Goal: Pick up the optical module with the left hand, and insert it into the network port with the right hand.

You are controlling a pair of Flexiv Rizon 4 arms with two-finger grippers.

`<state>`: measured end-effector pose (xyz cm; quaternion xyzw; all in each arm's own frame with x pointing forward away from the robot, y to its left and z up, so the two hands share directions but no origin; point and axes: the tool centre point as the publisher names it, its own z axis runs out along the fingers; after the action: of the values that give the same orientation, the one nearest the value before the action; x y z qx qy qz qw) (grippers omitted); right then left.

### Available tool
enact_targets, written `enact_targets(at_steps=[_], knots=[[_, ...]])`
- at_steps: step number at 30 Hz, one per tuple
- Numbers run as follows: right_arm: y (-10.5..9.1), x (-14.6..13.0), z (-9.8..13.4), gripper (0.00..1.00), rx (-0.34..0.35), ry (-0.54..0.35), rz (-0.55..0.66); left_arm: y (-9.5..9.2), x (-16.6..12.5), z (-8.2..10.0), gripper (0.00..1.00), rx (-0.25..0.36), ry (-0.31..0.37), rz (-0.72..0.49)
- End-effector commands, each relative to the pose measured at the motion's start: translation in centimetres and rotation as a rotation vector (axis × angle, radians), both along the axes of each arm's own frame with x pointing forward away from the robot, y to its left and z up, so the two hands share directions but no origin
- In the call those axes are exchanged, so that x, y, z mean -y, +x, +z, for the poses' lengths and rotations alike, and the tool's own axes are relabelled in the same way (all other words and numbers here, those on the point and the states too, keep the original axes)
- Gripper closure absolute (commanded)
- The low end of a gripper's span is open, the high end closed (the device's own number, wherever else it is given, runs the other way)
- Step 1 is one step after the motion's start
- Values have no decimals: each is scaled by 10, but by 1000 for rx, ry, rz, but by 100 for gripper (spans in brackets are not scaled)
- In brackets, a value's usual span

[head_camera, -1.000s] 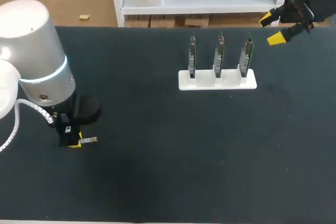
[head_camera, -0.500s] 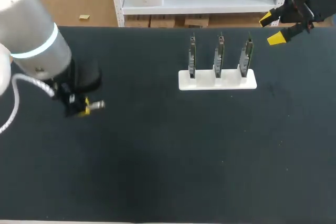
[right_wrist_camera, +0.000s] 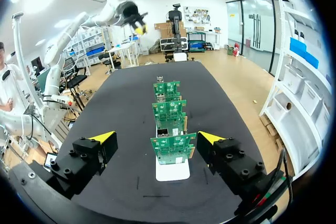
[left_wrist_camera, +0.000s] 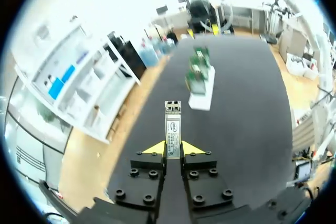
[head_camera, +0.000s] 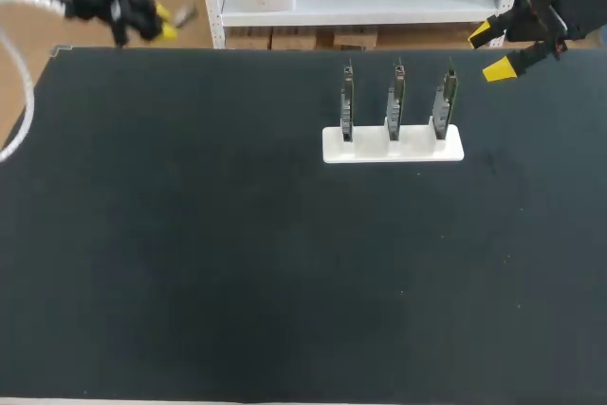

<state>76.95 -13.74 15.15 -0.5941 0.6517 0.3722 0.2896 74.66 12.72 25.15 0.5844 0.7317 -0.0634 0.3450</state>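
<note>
My left gripper (head_camera: 159, 22) hangs high over the table's far left corner, shut on a slim silver optical module (head_camera: 185, 14). In the left wrist view the module (left_wrist_camera: 172, 128) juts straight out from between the yellow tips of that gripper (left_wrist_camera: 172, 148). A white stand (head_camera: 392, 146) holds three upright green network boards (head_camera: 395, 100) at the back right of the table. My right gripper (head_camera: 498, 51) is open beyond the stand's right end. In the right wrist view the nearest board (right_wrist_camera: 173, 148) stands just ahead of the open right gripper (right_wrist_camera: 156, 139), on the stand's white base (right_wrist_camera: 173, 171).
The black table top (head_camera: 285, 263) stretches bare in front of the stand and to its left. The stand (left_wrist_camera: 201, 96) lies far ahead of the left gripper along the table. My left arm (right_wrist_camera: 79, 24) rises over the table's far end.
My left arm has risen and swung from the table's left front to its far left corner, carrying the module. The right arm and the stand have stayed put.
</note>
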Motion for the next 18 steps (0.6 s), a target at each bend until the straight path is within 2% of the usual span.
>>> enact_targets(at_steps=[1,2,4,9,10,12,18], knots=[[-2,0,0,0,4,-1,-4,46,24,17,100,212,-284,-142],[-2,0,0,0,4,-1,-4,53,32,23,100,226,-279,-162],[-2,0,0,0,4,-1,-4,66,49,33,100,240,-335,-214],[-2,0,0,0,4,-1,-4,87,97,43,100,254,-389,-331],[-2,0,0,0,4,-1,-4,90,109,45,100,252,-425,-358],[-2,0,0,0,4,-1,-4,93,128,46,100,261,-431,-394],[-2,0,0,0,4,-1,-4,97,176,40,100,242,-507,-484]])
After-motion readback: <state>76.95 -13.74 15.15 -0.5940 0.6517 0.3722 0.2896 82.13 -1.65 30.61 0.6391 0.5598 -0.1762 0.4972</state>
